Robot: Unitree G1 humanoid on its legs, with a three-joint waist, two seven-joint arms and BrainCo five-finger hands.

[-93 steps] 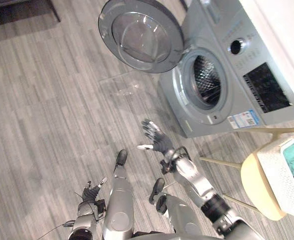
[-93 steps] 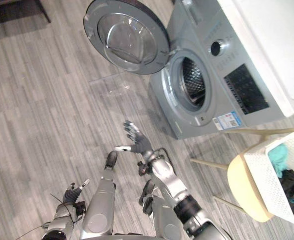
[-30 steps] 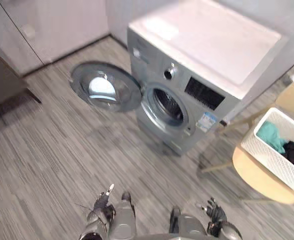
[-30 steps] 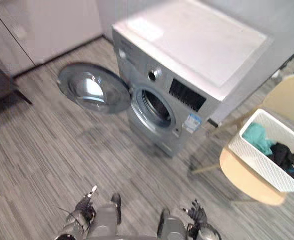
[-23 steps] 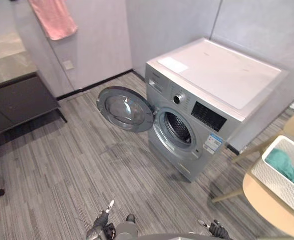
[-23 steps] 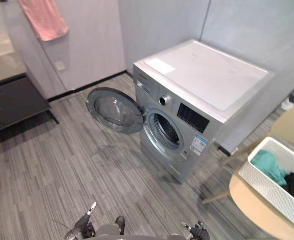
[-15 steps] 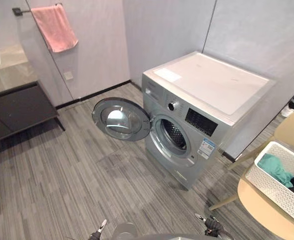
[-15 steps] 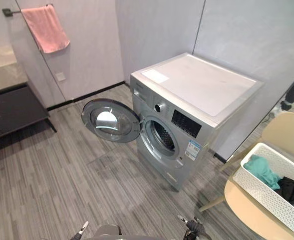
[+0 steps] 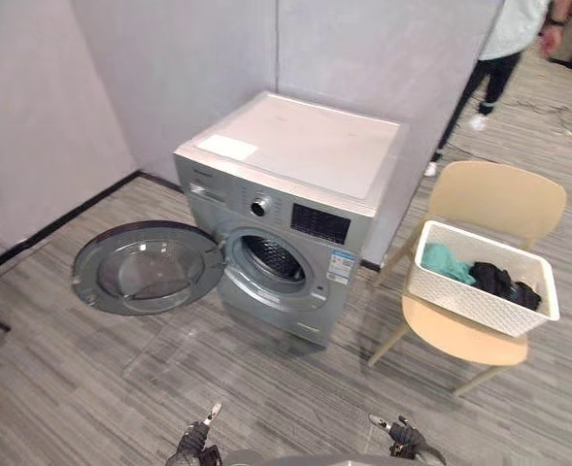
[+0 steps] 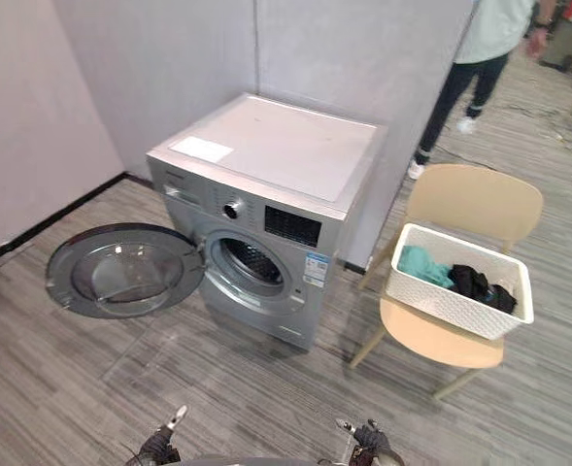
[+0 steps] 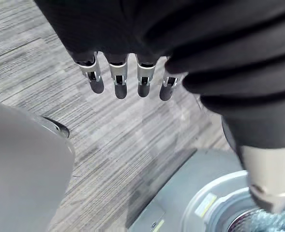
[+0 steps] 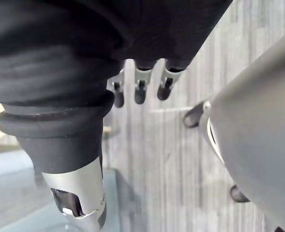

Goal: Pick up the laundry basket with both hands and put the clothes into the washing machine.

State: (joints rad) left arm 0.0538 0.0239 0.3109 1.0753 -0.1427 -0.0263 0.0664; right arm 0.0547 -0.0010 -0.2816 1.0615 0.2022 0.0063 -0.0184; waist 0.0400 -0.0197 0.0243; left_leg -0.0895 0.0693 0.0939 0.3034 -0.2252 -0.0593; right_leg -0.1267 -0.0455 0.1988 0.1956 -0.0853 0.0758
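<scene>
The floor around me is grey wood-look plank, its grain running in long streaks. It reaches pale grey walls that meet in a corner behind the washing machine. A black skirting strip runs along the base of the wall on my left.

The silver machine stands in that corner with a flat white top. Its round door is swung wide open toward my left, low over the floor, and the dark drum is exposed.

Just beside the machine, on my right, is a tan chair. The white laundry basket sits on its seat. Inside are 1 teal garment at the end nearer the machine and dark clothes next to it. A person stands beyond the chair.

My 2 hands are low and well apart from the basket. My left hand is at the lower edge of the eye view and my right hand is off to its right. In the wrist views my left fingers and right fingers hang loose and uncurled over bare planks, with nothing in their grasp.
</scene>
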